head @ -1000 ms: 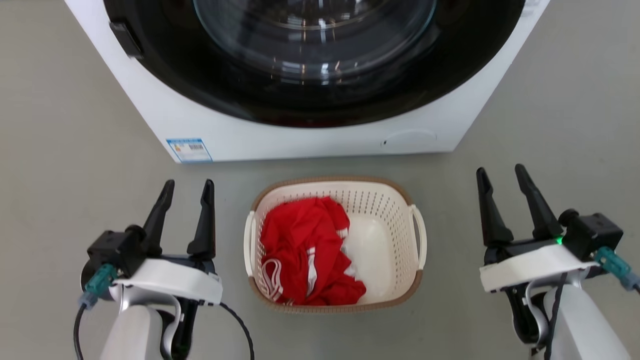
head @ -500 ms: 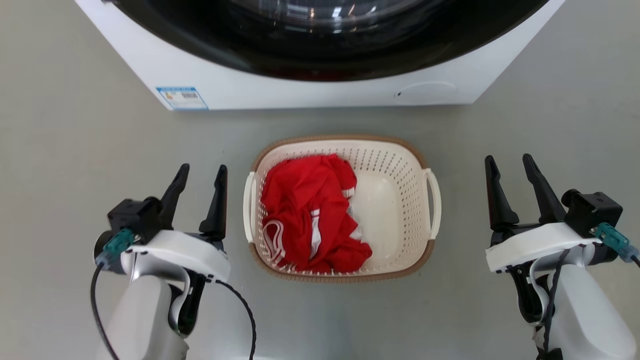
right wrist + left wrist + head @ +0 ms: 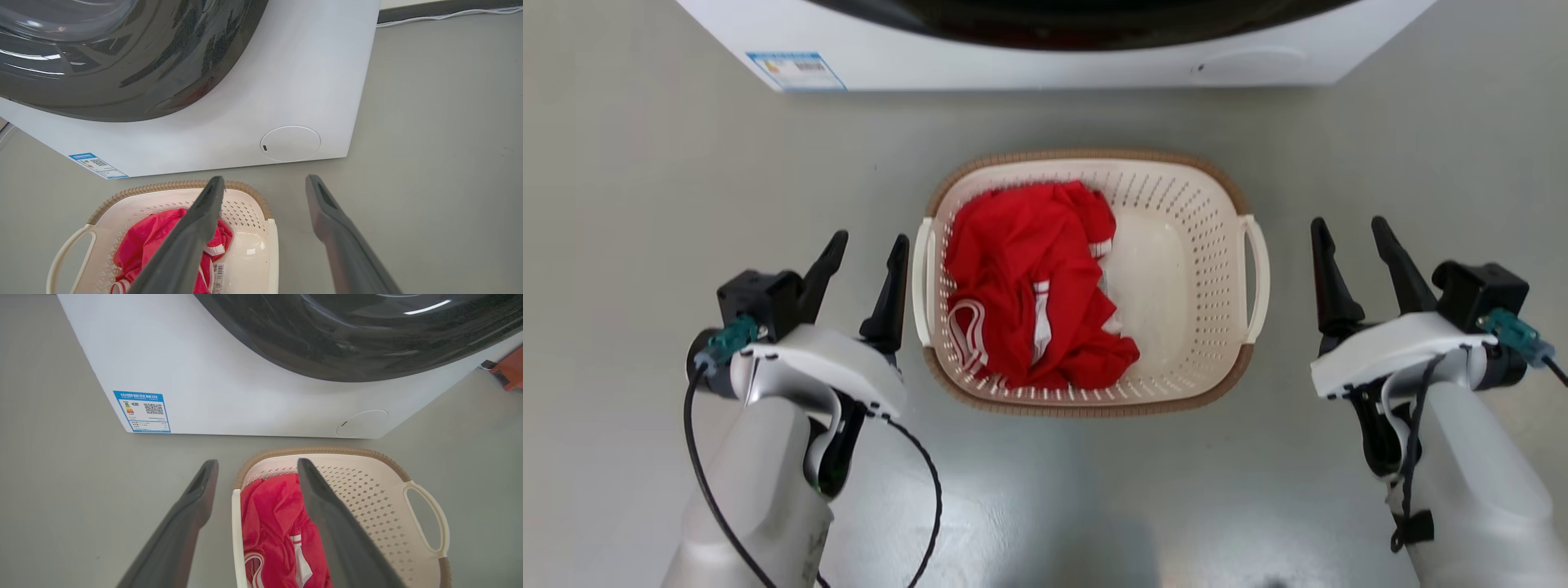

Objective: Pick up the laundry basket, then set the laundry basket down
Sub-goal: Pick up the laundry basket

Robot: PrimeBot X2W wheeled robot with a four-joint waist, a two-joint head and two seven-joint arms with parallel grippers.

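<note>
**Fig.** Head view w/ both wrist views. We see the basket (image 3: 1215, 269) standing on the grey floor (image 3: 670, 163), in front of the washer (image 3: 1054, 72) and apart from it, btwn the two arms. A crumpled red cloth (image 3: 1029, 278) w/ white trim fills its left half; the right half of the bottom is bare.

The L gripper (image 3: 869, 242) is just beside the L handle (image 3: 920, 278), fingers spread and holding nothing. In the left wrist view we find that handle's white edge in the gap btwn the two fingers (image 3: 192, 514), the inner one over the cloth. Whether either finger touches the plastic we cannot tell.

The R gripper (image 3: 1347, 224) is near the R handle (image 3: 1260, 273) but apart from it, fingers likewise spread and empty. In the right wrist view the basket's near edge lies in the gap btwn them.

A blue sticker (image 3: 796, 70) marks the washer's lower left corner.
</note>
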